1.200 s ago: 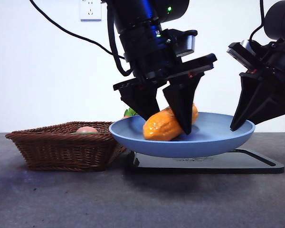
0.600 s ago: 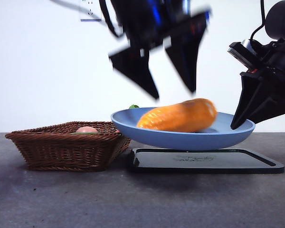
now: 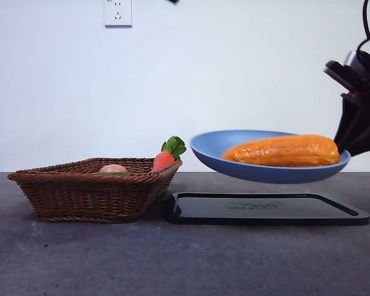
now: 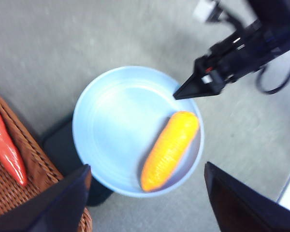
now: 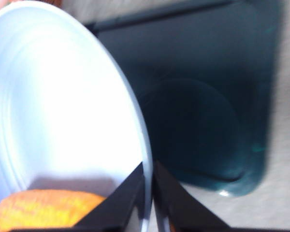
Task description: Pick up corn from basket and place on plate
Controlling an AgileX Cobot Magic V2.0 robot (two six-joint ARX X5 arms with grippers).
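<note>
Right gripper (image 5: pixel 149 193) clenched on plate (image 3: pixel 259 172) rim, plate lifted clear above black tray (image 3: pixel 265 209). Corn (image 3: pixel 282 151) lies inside. Left gripper (image 4: pixel 147 203) released, high above. Basket (image 3: pixel 92 188) beside tray holds carrot (image 3: pixel 163 159).

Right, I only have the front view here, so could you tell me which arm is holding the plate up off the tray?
Observer: The right claw. Its wrist view shows both jaws pinched on the rim of the plate.
Operator: Thank you. And where is the left one? I cannot see it at all.
Observer: The left claw hangs open high above the plate, looking down at a slant on the corn.
Operator: Good. Is the carrot lying fully inside the basket?
Observer: No, its leafy end sticks up over the rim. The left wrist view shows the carrot leaning on the rim of the basket, but the picture's edge cuts off its leafy end.
</note>
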